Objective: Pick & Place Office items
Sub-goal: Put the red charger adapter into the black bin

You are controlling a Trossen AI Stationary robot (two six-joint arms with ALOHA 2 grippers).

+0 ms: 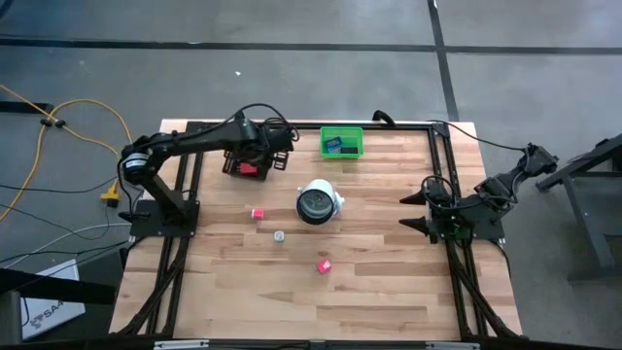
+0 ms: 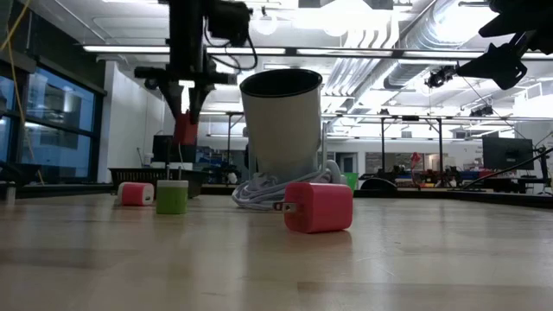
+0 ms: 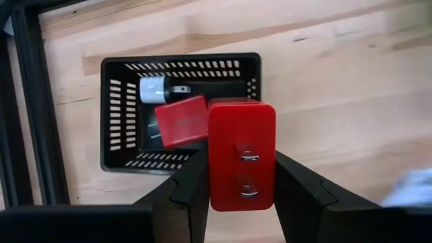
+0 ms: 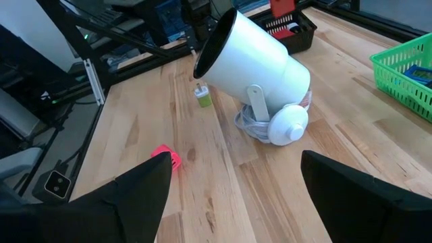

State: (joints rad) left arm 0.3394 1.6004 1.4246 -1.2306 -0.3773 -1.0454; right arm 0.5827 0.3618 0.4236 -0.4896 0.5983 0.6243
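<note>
A white round lamp-like object (image 1: pixel 319 202) with a dark face is seen mid-table, a coiled white cord (image 4: pixel 251 125) at its base. A green bin (image 1: pixel 342 142) and black mesh tray (image 3: pixel 116 115) are placed along the far edge of the wooden table (image 1: pixel 379 282).

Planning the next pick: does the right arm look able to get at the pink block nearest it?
Probably yes: the right tool is open and empty, with bare table between it and the pink block.

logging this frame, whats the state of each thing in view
left end effector: shut on red charger block, above the black mesh tray
right end effector: open, empty, at the table's right edge
black mesh tray: holds a red block and a white plug
white lamp: standing upright
</note>
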